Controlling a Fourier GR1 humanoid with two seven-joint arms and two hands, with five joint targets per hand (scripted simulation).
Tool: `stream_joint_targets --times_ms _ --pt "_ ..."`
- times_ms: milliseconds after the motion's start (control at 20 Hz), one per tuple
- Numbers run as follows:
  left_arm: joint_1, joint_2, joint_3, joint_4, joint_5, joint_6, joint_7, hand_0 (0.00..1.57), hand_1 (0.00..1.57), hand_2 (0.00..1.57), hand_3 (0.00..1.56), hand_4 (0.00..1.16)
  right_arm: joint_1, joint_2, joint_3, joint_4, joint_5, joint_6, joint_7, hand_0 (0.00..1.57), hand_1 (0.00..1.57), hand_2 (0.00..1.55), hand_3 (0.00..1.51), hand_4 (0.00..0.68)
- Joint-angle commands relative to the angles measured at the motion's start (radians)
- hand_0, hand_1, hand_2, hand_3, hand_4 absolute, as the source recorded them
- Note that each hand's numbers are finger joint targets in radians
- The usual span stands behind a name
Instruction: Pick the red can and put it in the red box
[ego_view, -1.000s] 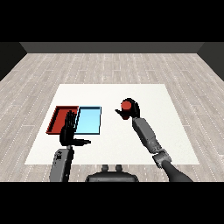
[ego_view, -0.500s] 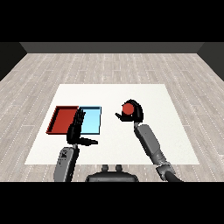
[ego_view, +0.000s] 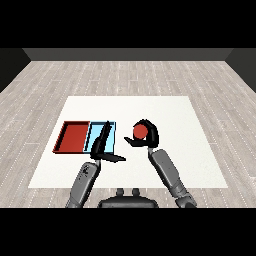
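Head view: right hand (ego_view: 146, 136) has its fingers curled round the red can (ego_view: 140, 131), held just right of the blue tray (ego_view: 110, 126), apparently off the table (ego_view: 165, 112). Red tray (ego_view: 74, 137) is the far one, on the other side of the blue.

Left hand (ego_view: 101, 145) hovers with fingers straight, grasping nothing, over the blue tray's near edge, right in the likely travel path.

Risks, as I read it:
- can or right forearm could clip the left hand on the way across
- letting go early would land the can in the blue tray
- long cross-body reach, so the can could tilt or catch the tray wall
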Motion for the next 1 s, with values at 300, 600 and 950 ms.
stream_joint_targets --times_ms 300,600,950 --pt "-0.04 -0.001 -0.048 0.158 0.022 0.052 -0.044 0.0 0.0 0.0 0.0 0.0 0.036 0.015 0.036 -0.145 0.069 -0.002 0.084 1.44 1.44 1.44 1.4 0.63" --pt "-0.05 -0.001 -0.189 0.163 0.072 0.156 -0.011 0.0 0.0 0.0 0.0 0.0 0.029 0.015 0.116 -0.151 0.039 -0.072 0.062 1.47 1.47 1.44 1.39 0.658" --pt "-0.104 -0.001 -0.229 0.226 0.148 0.192 -0.02 0.0 0.0 0.0 0.0 0.0 0.045 0.015 0.125 -0.075 -0.005 -0.037 -0.065 1.46 1.46 1.43 1.39 0.663"
